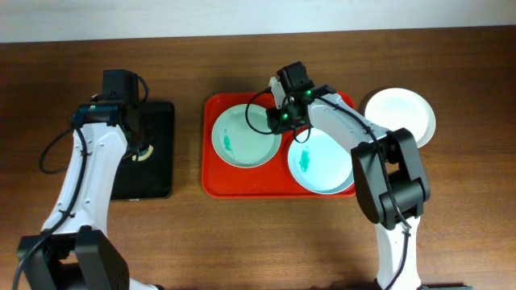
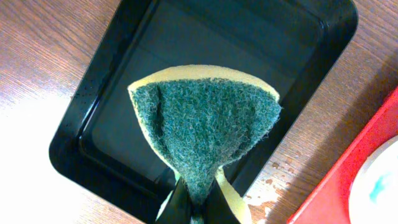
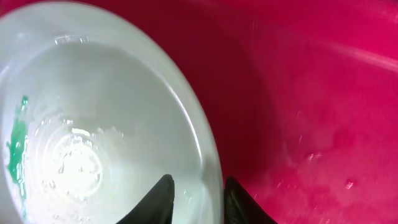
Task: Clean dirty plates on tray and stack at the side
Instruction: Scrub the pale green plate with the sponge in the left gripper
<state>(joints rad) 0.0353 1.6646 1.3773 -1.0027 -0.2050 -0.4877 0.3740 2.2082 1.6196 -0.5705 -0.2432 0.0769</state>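
Where the tray (image 1: 242,187) sits mid-table, two plates lie inside it side by side: the left plate (image 1: 246,151) and the right plate (image 1: 330,173), each with a teal smear near its middle. Their rims are narrowly apart near the tray's centre. Off the tray, the third plate (image 1: 401,114), plain white, rests on the table (image 1: 468,234) just beyond the tray's right rim at the far corner.

At the left plate's right rim: the right gripper (image 1: 284,121). In the wrist view its fingers are narrowly apart, one over the plate's inside, one outside over the red tray floor, with the rim running between them. They do not yet pinch it. The plate surface is wet and beaded.

Further left, the left gripper (image 2: 198,202) is clamped on a sponge (image 2: 205,124), with the green scouring face toward the camera and yellow foam behind. It is held above the black tray (image 2: 99,149), which lies left of the red one and apart from it. Droplets sit on the wood between them.
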